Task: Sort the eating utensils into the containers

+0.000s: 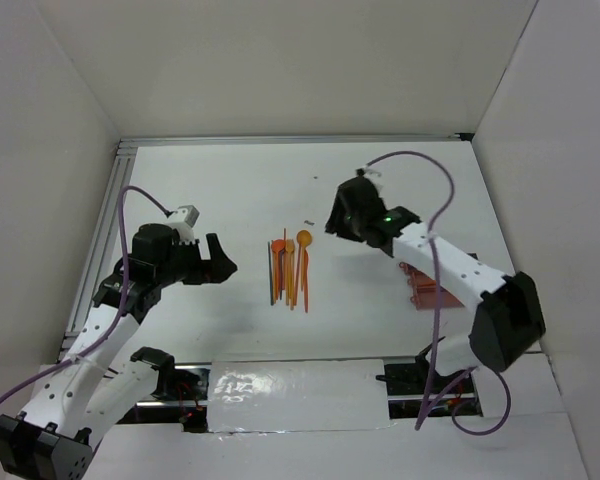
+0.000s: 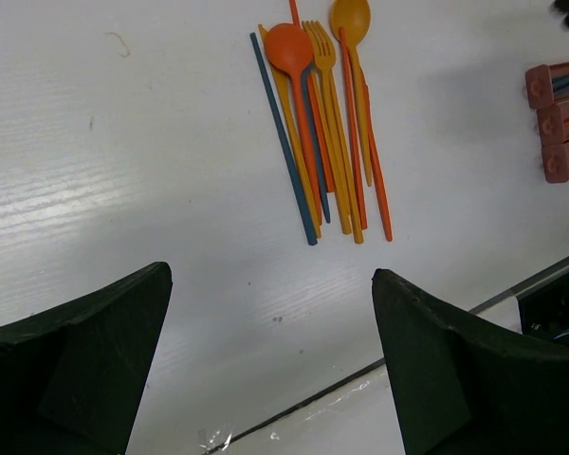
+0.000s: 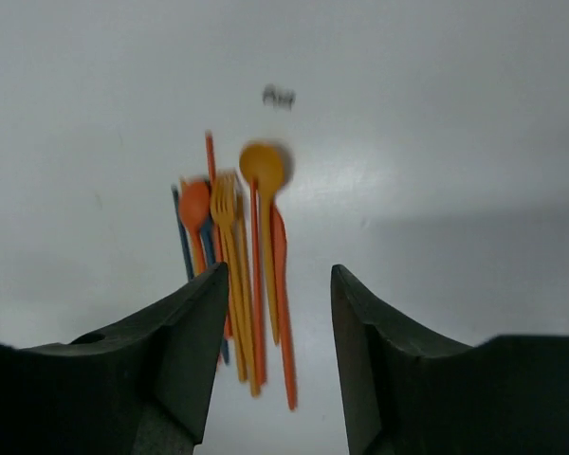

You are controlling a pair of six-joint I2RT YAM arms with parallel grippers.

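Observation:
A bundle of thin utensils [image 1: 291, 268] lies at the table's middle: orange spoons, a fork, orange sticks and a blue stick. It shows in the left wrist view [image 2: 324, 123] and, blurred, in the right wrist view [image 3: 239, 265]. The reddish-brown tray [image 1: 428, 288] lies to the right, largely hidden under the right arm; its end shows in the left wrist view [image 2: 556, 121]. My left gripper [image 1: 220, 262] is open and empty, left of the bundle. My right gripper [image 1: 336, 217] is open and empty, above the table, right of and behind the bundle.
A small dark scrap [image 1: 308, 221] lies behind the bundle. White walls stand on three sides of the table. A metal rail [image 1: 102, 230] runs along the left edge. Shiny tape [image 1: 300, 385] covers the near edge between the arm bases.

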